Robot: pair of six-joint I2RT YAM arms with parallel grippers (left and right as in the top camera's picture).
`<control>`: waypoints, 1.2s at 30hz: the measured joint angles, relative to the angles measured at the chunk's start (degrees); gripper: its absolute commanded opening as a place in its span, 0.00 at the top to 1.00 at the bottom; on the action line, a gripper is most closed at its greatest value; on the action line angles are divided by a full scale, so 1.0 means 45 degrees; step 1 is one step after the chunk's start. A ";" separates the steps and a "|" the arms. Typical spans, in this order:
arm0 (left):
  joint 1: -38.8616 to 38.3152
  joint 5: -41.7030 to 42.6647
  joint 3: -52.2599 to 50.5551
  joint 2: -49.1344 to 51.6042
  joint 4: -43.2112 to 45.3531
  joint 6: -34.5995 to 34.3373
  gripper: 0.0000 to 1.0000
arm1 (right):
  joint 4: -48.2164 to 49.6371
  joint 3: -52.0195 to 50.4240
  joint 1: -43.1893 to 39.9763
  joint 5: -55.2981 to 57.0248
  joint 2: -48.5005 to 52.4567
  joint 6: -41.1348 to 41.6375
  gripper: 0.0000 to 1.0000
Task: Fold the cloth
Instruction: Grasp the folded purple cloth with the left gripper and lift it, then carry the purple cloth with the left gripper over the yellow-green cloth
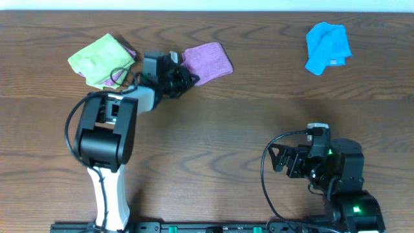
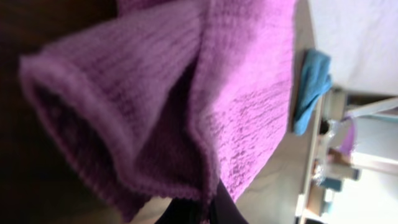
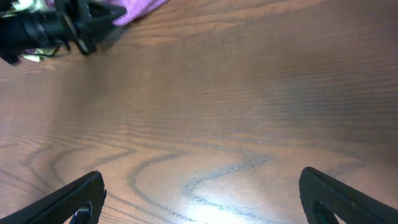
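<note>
The purple cloth point(image 1: 208, 59) lies at the back of the wooden table, partly folded over itself. My left gripper point(image 1: 186, 76) is at its front-left edge. In the left wrist view the cloth point(image 2: 242, 93) fills most of the frame, with a doubled hem hanging in front, and the dark fingers point(image 2: 205, 208) are shut on that edge. No white tag shows. My right gripper point(image 1: 277, 160) is open and empty, high over bare table at the front right, far from the cloth. Its fingers point(image 3: 202, 199) stand wide apart, and a corner of the cloth point(image 3: 140, 9) shows far off.
A lime-green cloth point(image 1: 100, 59) lies bunched at the back left, just left of my left arm. A bright blue cloth point(image 1: 326, 46) lies crumpled at the back right and also shows in the left wrist view point(image 2: 311, 87). The wooden table point(image 1: 226, 129) spans the view.
</note>
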 measured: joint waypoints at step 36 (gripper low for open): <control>0.3551 -0.0612 0.8412 -0.0719 -0.7067 0.2565 0.94 | 0.0000 0.0000 0.0000 -0.0005 0.0000 0.0005 0.01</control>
